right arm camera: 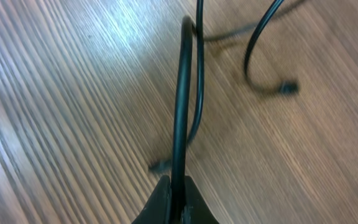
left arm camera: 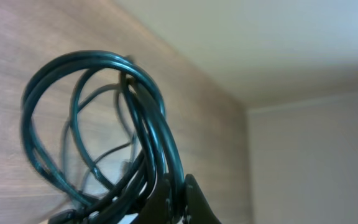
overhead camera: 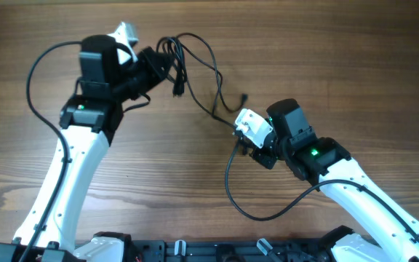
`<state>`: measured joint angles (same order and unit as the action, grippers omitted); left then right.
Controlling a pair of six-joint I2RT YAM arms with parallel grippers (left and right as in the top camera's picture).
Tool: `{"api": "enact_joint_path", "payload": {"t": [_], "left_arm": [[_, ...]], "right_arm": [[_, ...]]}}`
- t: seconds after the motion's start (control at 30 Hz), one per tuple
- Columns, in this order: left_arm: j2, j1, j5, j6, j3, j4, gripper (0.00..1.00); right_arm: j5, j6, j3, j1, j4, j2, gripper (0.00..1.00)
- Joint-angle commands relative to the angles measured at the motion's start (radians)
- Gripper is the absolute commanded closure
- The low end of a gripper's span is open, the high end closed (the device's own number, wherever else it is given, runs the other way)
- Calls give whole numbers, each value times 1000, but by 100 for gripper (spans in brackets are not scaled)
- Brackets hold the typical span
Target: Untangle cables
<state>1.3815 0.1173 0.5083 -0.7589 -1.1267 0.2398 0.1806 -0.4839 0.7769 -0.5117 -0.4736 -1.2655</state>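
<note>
black cords pinched at both ends on a wood counter

black and thin, the cables (overhead camera: 174, 57) lie mostly in the upper middle of the overhead frame, on a brown wood-grain counter (overhead camera: 326, 51). two white arms reach in from the bottom edge, one on each side, and each carries one end effector.

the left end effector (overhead camera: 164, 64), in the upper left of the overhead frame, is clamped on a bunch of looped cord. in the left wrist view its dark fingers (left arm camera: 166, 202) sit together at the bottom edge, and the cables (left arm camera: 157, 124) rise from them in at least three overlapping loops, lifted off the counter.

from that bunch, strands run down and right across the frame. two plug tips show from above: one (overhead camera: 177, 92) hanging just below the bunch, the other (overhead camera: 244, 97) lying on the counter just above the right end effector.

the right end effector (overhead camera: 242, 137), right of centre, is closed on a single strand. in the right wrist view that strand (right arm camera: 180, 93) stands straight up from the pinched fingers (right arm camera: 163, 202), a second thinner one runs beside it, and a third curves in the upper right to a plug tip (right arm camera: 288, 88).

how many separate cords make up the tangle cannot be told.
</note>
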Motion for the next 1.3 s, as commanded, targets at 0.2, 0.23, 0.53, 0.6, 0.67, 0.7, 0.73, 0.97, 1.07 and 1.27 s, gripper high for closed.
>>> {"api": "enact_joint_path", "payload": {"t": [0.2,0.23,0.53,0.6,0.67,0.7,0.73,0.97,1.07,1.27], "left_arm": [[-43,-213,410,-147,-3,-159,96],[-48,-231,434,-147,-3,-159,96],[-60,-266,581,-110,-3,-158,96],[-60,-265,616,-83,-3,-158,96],[-60,-266,668,-39,-3,-158,96],[-60,-265,697,-14,-3,-158,96],[-60,-265,736,24,-3,-156,96],[-60,-265,827,439,-3,114,96],[-60,-264,827,545,-3,229,96],[-60,-197,826,573,-3,273,96]], "right_arm": [[-365,204,6,3,-7,13,90],[-389,230,6,5,-6,13,72],[-254,436,6,21,75,13,0],[-157,455,6,21,119,13,0],[-97,545,6,21,177,13,0],[-82,588,6,21,201,13,0],[-67,627,6,21,225,13,0],[171,858,6,21,476,13,0],[216,858,6,21,564,13,0],[315,854,6,21,719,13,0]]}}
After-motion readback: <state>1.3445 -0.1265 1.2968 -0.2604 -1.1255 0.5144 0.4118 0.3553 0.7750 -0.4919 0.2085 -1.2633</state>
